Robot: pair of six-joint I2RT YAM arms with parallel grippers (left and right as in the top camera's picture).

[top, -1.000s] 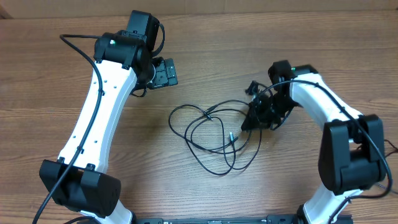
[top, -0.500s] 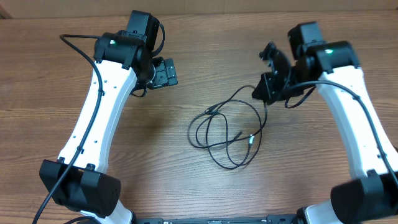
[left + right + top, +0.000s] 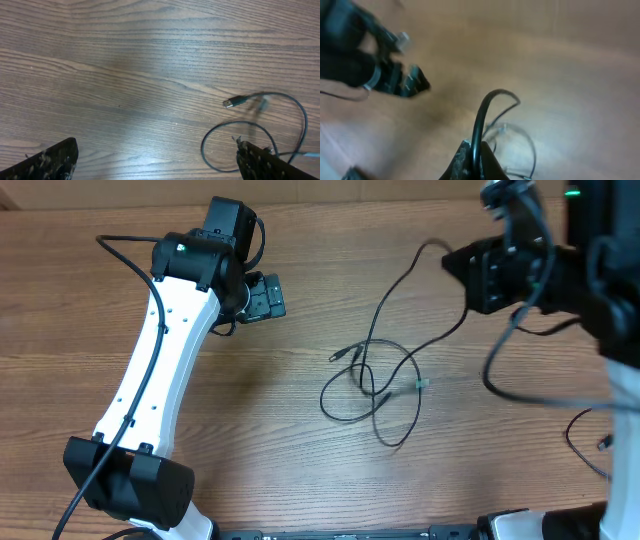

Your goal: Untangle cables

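The wooden worktop fills the overhead view. The left arm, white with black joints, reaches from the near left edge toward the far left. At its end the left jaws stand wide apart over bare wood, holding nothing. In the left wrist view its two fingers sit at the lower corners. The right arm looms large and blurred at the far right, high above the worktop. The right jaws are pinched tight on one strand of the cables. That strand runs from the grip down to a loose tangle of thin black loops lying on the worktop between the arms, nearer the right one. A small plug lies at the tangle's left edge, and a pale connector at its right.
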